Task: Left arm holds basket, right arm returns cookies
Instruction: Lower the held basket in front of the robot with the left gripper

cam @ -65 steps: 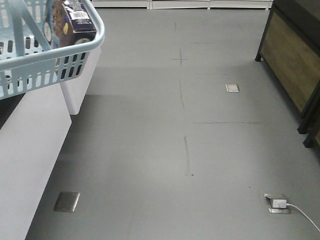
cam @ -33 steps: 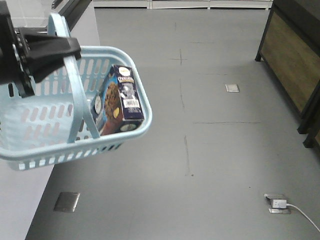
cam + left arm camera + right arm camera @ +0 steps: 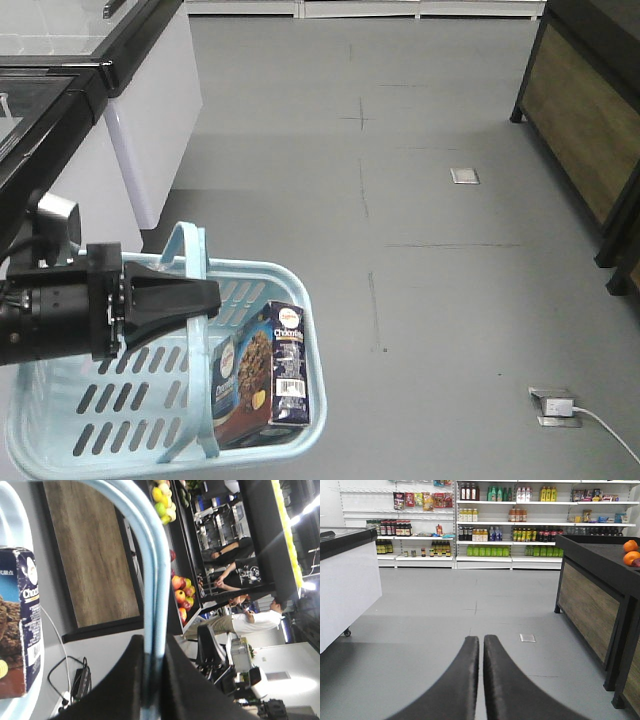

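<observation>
Your cookies (image 3: 262, 378) carton, lettered "Choco…" above a barcode, stands upright in the basket (image 3: 245, 266), just below and beyond your left gripper (image 3: 205, 297), whose jaws are clamped on the basket's hoop handle (image 3: 150, 555). Your right gripper (image 3: 481, 647) has its jaws pressed together, empty, above grey floor (image 3: 470, 600).

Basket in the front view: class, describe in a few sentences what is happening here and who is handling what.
The left gripper is clamped on the hoop handle of the light blue basket, carrying it over the shop floor. The cookies carton stands upright inside, near one end. The right gripper is shut on nothing and points at the store shelves, so the cookies are not yet taken out.
</observation>
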